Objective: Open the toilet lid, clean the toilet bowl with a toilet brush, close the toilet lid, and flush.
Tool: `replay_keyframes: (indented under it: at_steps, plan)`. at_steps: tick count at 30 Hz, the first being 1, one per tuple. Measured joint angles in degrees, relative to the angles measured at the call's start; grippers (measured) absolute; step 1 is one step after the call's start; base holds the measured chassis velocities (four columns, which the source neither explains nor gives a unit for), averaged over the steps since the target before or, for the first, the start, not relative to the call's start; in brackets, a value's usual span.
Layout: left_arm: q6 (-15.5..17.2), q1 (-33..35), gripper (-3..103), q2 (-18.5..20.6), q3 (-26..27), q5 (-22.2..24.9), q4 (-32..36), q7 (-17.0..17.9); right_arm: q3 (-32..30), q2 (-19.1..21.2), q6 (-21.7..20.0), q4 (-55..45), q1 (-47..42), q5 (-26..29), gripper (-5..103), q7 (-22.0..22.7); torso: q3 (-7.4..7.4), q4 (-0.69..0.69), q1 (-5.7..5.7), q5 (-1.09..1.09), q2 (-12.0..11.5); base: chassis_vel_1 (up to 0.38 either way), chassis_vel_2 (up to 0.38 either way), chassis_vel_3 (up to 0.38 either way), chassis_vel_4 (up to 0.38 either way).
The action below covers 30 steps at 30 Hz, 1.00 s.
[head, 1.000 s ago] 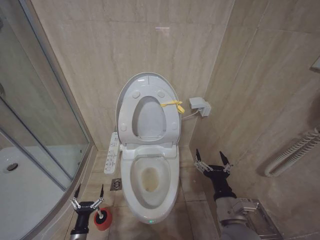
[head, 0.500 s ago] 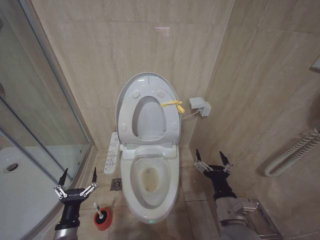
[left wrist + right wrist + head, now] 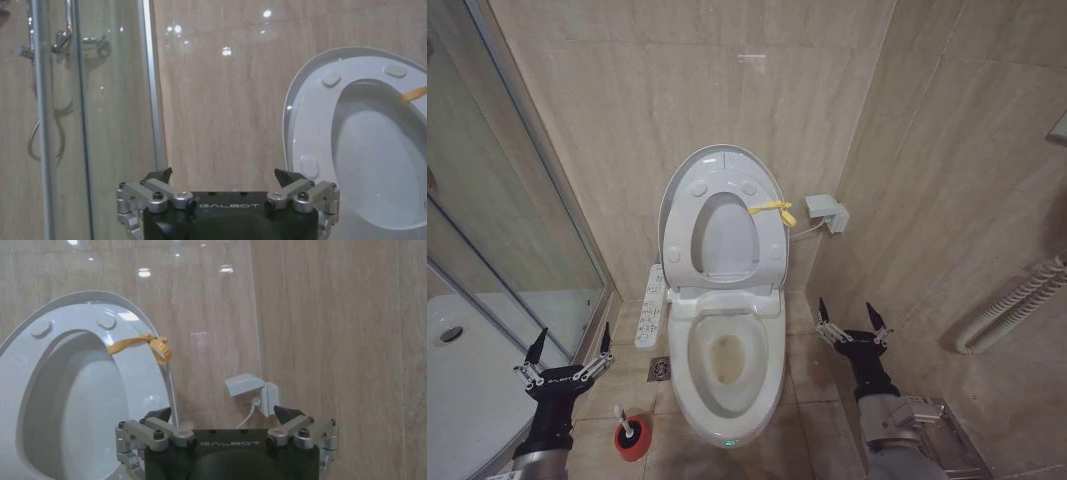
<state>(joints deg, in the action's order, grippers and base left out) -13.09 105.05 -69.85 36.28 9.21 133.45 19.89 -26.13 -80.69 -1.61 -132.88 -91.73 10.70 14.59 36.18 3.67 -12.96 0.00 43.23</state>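
Observation:
The toilet lid (image 3: 725, 157) stands raised against the back wall, with the seat ring (image 3: 682, 235) up in front of it and a yellow tie (image 3: 772, 210) at its right edge. Below, the toilet bowl (image 3: 727, 385) is uncovered. The toilet brush (image 3: 631, 434), a white stick in a red holder, stands on the floor left of the bowl. My left gripper (image 3: 573, 334) hangs open above and left of the brush, near the shower glass. My right gripper (image 3: 845, 306) is open, right of the bowl. The wrist views show the left gripper (image 3: 222, 173) and right gripper (image 3: 222, 412) open facing the lid (image 3: 290, 105) (image 3: 90, 294).
A glass shower enclosure (image 3: 517, 230) with a white tray (image 3: 467, 380) fills the left. The button panel (image 3: 653, 305) and a floor drain (image 3: 659, 368) lie left of the bowl. A white wall box (image 3: 827, 212), a ribbed hose (image 3: 1017, 305) and a metal rack (image 3: 952, 440) are on the right.
My left gripper has risen and moved left, away from the toilet brush toward the shower glass. The right arm and the toilet have not moved.

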Motion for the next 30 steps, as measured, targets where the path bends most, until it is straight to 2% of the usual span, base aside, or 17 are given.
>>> replay_keyframes:
  at_steps: [9,13,17,20,30]
  plan:
    - [-0.90,2.54,100,-0.61,-0.43,-0.05,-0.36,0.85,0.00,0.00,0.00,0.00,0.00,0.00,100,0.00,0.00,0.00,0.00,0.00,0.00,0.000,0.000,0.000,0.000]
    - [-3.09,3.46,100,-0.39,-0.80,-0.41,-1.33,0.95,0.00,0.00,0.00,0.00,0.00,0.00,100,0.00,0.00,0.00,0.00,0.00,0.00,0.000,0.000,0.000,0.000]
    - [-7.07,4.92,100,-0.50,-1.17,-2.39,-3.05,1.67,0.00,0.00,0.00,0.00,0.00,0.00,100,0.00,0.00,0.00,0.00,0.00,0.00,0.000,0.000,0.000,0.000]
    - [-8.38,5.75,100,-0.35,-1.02,-3.09,-3.56,2.55,0.00,0.00,0.00,0.00,0.00,0.00,100,0.00,0.00,0.00,0.00,0.00,0.00,0.000,0.000,0.000,0.000]
    - [-8.26,4.80,100,0.40,1.59,-2.41,-4.13,2.95,0.00,0.00,0.00,0.00,0.00,0.00,100,0.00,0.00,0.00,0.00,0.00,0.00,0.000,0.000,0.000,0.000]
